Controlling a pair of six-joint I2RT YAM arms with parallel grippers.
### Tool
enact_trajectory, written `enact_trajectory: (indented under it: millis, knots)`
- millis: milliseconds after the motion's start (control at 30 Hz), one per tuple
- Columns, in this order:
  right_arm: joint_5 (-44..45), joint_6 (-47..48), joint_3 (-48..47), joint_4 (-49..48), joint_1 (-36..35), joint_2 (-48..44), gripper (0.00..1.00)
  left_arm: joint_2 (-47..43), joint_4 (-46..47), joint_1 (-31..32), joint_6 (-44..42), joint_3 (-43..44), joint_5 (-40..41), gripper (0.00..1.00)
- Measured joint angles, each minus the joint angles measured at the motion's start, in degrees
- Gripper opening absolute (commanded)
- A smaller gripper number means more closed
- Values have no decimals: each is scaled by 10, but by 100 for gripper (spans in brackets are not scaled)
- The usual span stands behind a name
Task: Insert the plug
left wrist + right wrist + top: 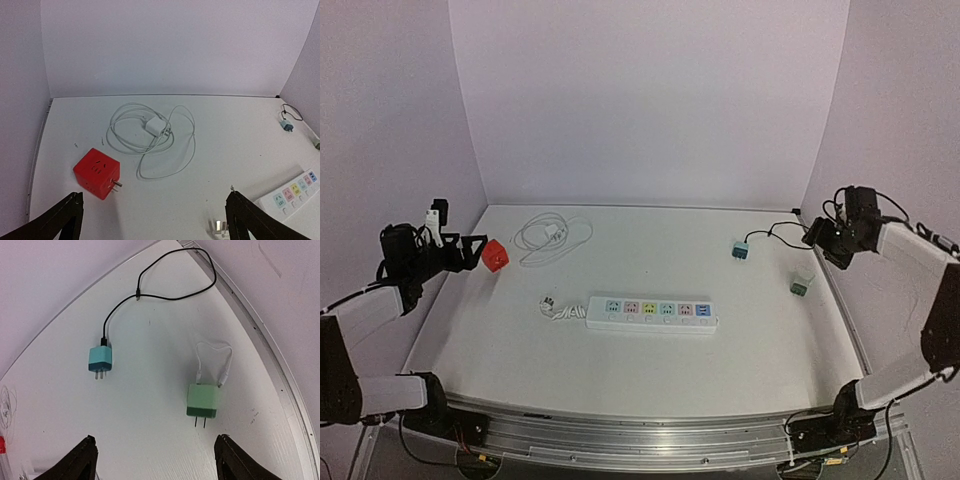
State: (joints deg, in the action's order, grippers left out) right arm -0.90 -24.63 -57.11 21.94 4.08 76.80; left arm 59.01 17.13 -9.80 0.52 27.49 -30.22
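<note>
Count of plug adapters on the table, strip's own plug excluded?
4. Red cube at the left edge; white one beyond it, far left; blue one far right; green one nearer, by the right edge. None seems hidden.

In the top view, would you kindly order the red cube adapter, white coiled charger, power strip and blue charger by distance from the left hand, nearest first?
From the left hand:
1. red cube adapter, beside it, far left.
2. white coiled charger, back left.
3. power strip, centre front.
4. blue charger, right side.
</note>
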Motion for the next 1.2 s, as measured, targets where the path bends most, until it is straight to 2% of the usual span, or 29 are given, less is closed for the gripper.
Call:
enact_trajectory:
  millis: [200, 333, 500, 733, 900, 1033, 1200]
  knots:
    - [46, -32, -226, 182, 0, 219, 84, 76, -18, 58, 42, 46, -14, 99]
    - [60, -33, -339, 282, 0, 344, 80, 120, -38, 115, 40, 63, -19, 99]
    - [59, -19, -471, 386, 0, 492, 78, 156, -37, 129, 35, 82, -21, 99]
    - [68, 4, -537, 464, 0, 570, 67, 182, -36, 128, 24, 89, -16, 99]
    - [59, 8, -555, 479, 0, 584, 65, 192, -36, 128, 22, 89, -15, 99]
    - [57, 9, -555, 487, 0, 585, 55, 196, -36, 128, 17, 89, -15, 99]
    - [58, 10, -553, 492, 2, 585, 24, 203, -32, 128, 11, 89, -15, 99]
